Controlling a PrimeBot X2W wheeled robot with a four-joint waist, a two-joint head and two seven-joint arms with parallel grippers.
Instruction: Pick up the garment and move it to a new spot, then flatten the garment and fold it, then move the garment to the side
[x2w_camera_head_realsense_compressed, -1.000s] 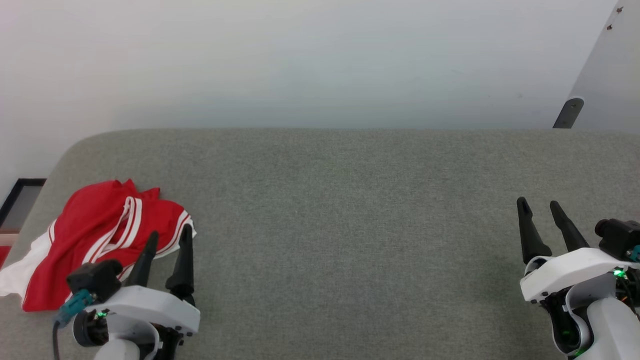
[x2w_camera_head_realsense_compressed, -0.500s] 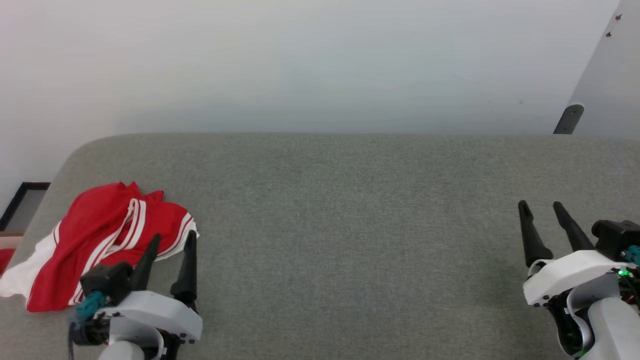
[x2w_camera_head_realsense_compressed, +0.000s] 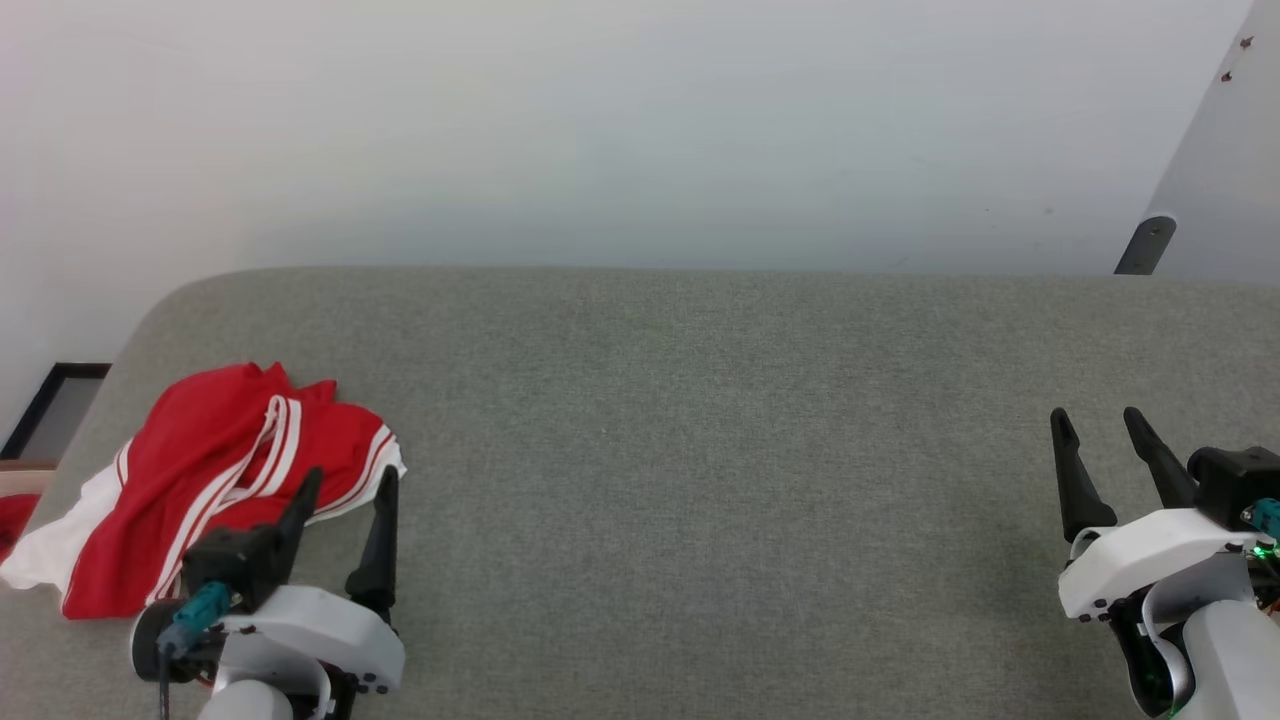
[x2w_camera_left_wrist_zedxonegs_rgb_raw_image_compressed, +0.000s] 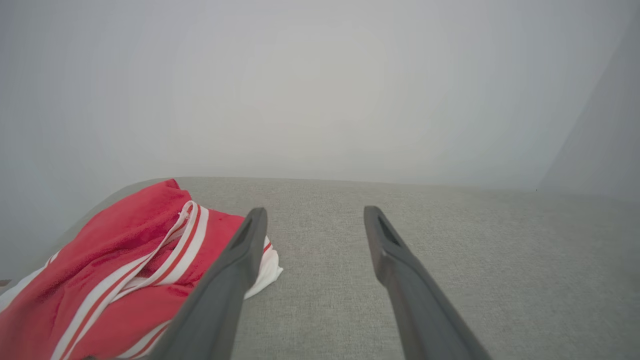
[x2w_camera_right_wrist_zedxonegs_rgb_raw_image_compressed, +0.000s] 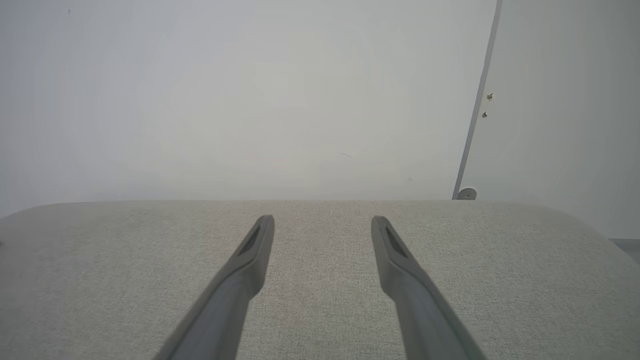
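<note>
Your left gripper (x2w_camera_head_realsense_compressed: 351, 472) is wide open, and there is nothing between its two long dark fingers. It hangs over the near left part of the counter (x2w_camera_head_realsense_compressed: 700, 450). In the left wrist view, bare grey counter shows in the gap between the fingers. One finger (x2w_camera_left_wrist_zedxonegs_rgb_raw_image_compressed: 235, 265) passes in front of the white edge of the garment (x2w_camera_head_realsense_compressed: 200, 440). You cannot tell if that finger touches the cloth.

Your right gripper (x2w_camera_head_realsense_compressed: 1095, 414) is wide open too, and it holds nothing. It hangs over the near right part of the counter, with only bare grey counter under it and ahead of it.

The garment lies in a crumpled heap on the left end of the counter. It is red with white stripes, and it is not flat or folded. A white part of it reaches the counter's left edge. The whole middle of the counter is between the garment and your right gripper.

Just past the counter's left edge you can see a small bit of red cloth (x2w_camera_head_realsense_compressed: 12, 515) and a dark frame (x2w_camera_head_realsense_compressed: 55, 400). Behind the counter's far edge stands a plain pale wall (x2w_camera_head_realsense_compressed: 600, 130). Past the counter's far right corner there is a small grey metal piece (x2w_camera_head_realsense_compressed: 1145, 245) at the foot of a pale panel.
</note>
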